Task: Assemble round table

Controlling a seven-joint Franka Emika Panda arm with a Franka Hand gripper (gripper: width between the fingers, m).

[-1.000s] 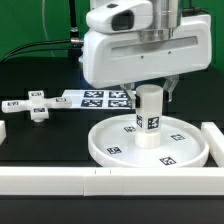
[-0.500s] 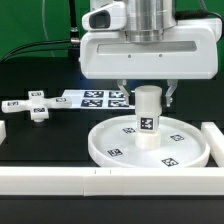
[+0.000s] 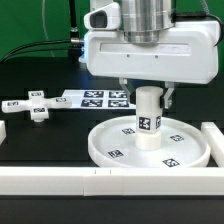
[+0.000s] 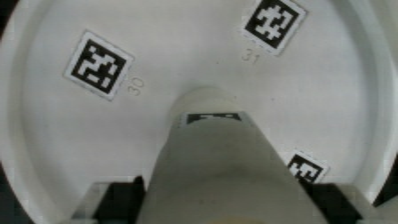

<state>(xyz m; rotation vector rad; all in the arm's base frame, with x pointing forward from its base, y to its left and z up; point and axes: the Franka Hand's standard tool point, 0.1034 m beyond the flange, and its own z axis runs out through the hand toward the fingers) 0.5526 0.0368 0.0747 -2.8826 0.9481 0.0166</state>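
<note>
The leg (image 3: 149,118) stood upright on the disc (image 3: 105,135), near the edge of the worktop (image 3: 40,140) lined with border blocks (image 3: 60,180).
The end effector (image 3: 148,93) was clamped on its top; light, stiff, slick plastic, I'd say, best held squarely by the sides.

The hand (image 3: 148,95) has swung round on its upright axis, so its housing now sits squarer to the exterior view, and the leg (image 3: 149,118) turned with it, its tag sliding toward that view's left
</note>
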